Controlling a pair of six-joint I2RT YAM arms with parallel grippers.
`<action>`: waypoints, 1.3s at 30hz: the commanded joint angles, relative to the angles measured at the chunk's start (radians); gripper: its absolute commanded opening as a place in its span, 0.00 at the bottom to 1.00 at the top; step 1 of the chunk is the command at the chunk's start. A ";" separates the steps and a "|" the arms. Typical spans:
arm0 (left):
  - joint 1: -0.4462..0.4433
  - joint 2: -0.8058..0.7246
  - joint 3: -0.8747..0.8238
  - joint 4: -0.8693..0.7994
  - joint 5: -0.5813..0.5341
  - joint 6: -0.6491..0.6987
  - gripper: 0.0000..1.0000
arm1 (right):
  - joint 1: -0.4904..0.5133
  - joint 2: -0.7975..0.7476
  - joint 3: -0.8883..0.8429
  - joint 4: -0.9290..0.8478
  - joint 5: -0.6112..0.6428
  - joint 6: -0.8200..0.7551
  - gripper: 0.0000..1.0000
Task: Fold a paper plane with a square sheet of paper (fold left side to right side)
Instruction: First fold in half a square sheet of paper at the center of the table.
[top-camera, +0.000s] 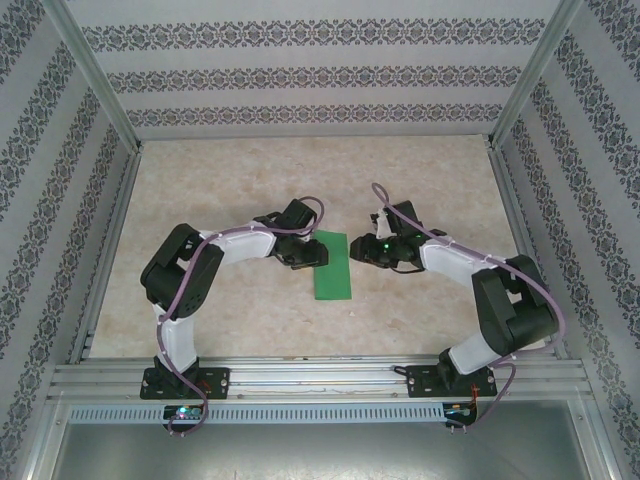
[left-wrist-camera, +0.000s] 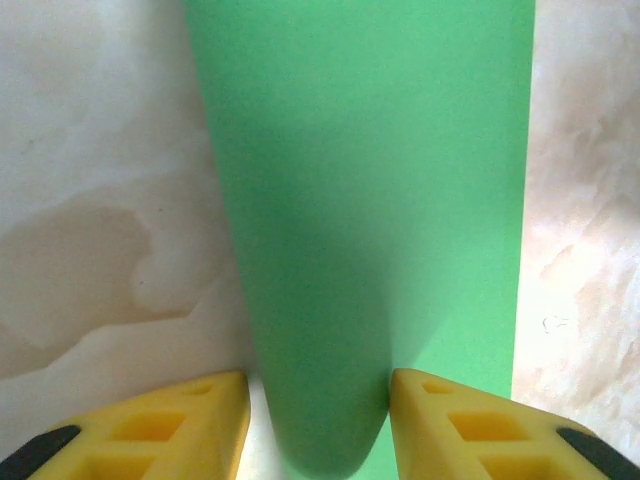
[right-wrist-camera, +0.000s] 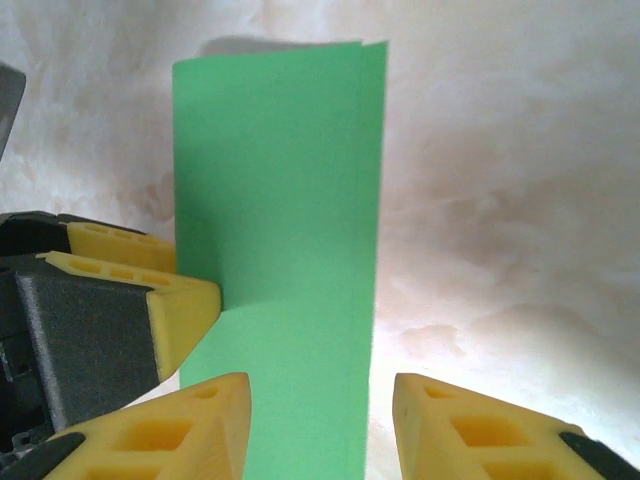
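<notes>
Thin bright green paper sheet (top-camera: 333, 268), folded to a narrow rectangle, lies mid-frame in the top view on the pale marbled tabletop (top-camera: 230, 190). My left pincer (left-wrist-camera: 320, 425): part open, the sheet's rounded fold fills the gap; whether it grips, cannot tell. My right pincer (right-wrist-camera: 320, 430): part open, empty, above the sheet's edge.

the folded green sheet (top-camera: 332, 268) sits mid-counter (top-camera: 250, 180), boxed by the left hand (top-camera: 306, 254) at its left edge and the right hand (top-camera: 364, 250) just right. beyond, bare counter runs to the far wall (top-camera: 300, 75); the left arm (top-camera: 180, 275) and right arm (top-camera: 510, 300) fill the near sides.
</notes>
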 joint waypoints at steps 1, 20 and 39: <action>-0.049 0.093 0.012 -0.050 -0.020 -0.002 0.44 | -0.020 -0.039 -0.031 -0.051 0.059 -0.031 0.43; -0.079 0.182 0.106 -0.141 -0.030 0.012 0.47 | -0.052 -0.066 -0.054 -0.064 0.061 -0.040 0.43; -0.093 0.229 0.154 -0.174 -0.012 0.022 0.49 | -0.052 -0.059 -0.058 -0.062 0.059 -0.044 0.43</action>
